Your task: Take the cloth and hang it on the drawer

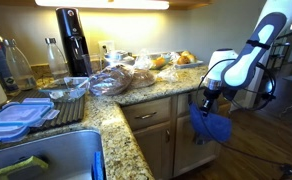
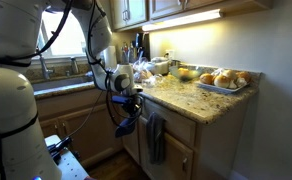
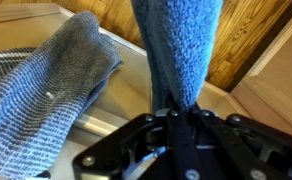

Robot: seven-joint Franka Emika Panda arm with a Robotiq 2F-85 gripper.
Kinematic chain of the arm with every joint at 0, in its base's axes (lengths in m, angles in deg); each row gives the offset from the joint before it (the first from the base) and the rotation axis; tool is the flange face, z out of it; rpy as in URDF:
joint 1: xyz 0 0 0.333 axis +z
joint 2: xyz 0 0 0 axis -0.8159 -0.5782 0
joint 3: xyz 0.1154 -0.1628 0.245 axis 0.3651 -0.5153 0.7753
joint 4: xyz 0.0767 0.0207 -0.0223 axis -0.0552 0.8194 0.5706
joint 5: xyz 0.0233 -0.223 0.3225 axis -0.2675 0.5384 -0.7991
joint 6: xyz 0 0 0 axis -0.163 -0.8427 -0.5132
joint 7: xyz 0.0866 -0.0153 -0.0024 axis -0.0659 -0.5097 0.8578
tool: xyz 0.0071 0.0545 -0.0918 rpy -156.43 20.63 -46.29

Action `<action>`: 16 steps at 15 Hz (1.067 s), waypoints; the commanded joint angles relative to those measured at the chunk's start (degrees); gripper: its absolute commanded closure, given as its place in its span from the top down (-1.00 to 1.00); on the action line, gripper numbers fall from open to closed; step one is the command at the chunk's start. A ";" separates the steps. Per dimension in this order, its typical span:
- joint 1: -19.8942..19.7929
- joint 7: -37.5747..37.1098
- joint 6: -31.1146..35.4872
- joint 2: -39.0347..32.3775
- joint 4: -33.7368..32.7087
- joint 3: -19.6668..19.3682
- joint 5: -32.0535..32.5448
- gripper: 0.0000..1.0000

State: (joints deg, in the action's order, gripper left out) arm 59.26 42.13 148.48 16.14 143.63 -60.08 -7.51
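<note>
My gripper (image 1: 208, 97) is shut on the bright blue cloth (image 1: 212, 125), which hangs down from the jaws in front of the cabinets, off the end of the counter. Both show in an exterior view too, gripper (image 2: 126, 100) and cloth (image 2: 126, 123). In the wrist view the cloth (image 3: 176, 45) runs from the closed jaws (image 3: 176, 108) out across the frame. The oak drawer front (image 1: 146, 116) with a small dark pull sits under the counter edge, left of the cloth. In an exterior view the drawer (image 2: 181, 133) is right of the gripper.
A duller grey towel (image 2: 154, 138) hangs on the cabinet front beside the cloth; it also shows in the wrist view (image 3: 46, 90). The granite counter (image 1: 136, 95) holds bagged bread (image 1: 121, 78), a tray of pastries (image 2: 221, 80), bottles and a black appliance (image 1: 74, 40). A sink (image 1: 56, 155) lies at the near left.
</note>
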 commanded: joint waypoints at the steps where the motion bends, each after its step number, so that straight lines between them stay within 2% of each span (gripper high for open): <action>1: -1.98 1.75 3.18 1.58 2.19 1.28 -1.83 -0.87; 8: -5.19 1.64 11.50 4.71 6.54 3.94 -4.06 -0.87; 16: -9.90 0.98 15.73 4.69 9.33 7.40 -4.34 -0.87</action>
State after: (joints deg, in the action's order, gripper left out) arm 52.24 42.39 162.07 18.09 149.39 -55.16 -10.81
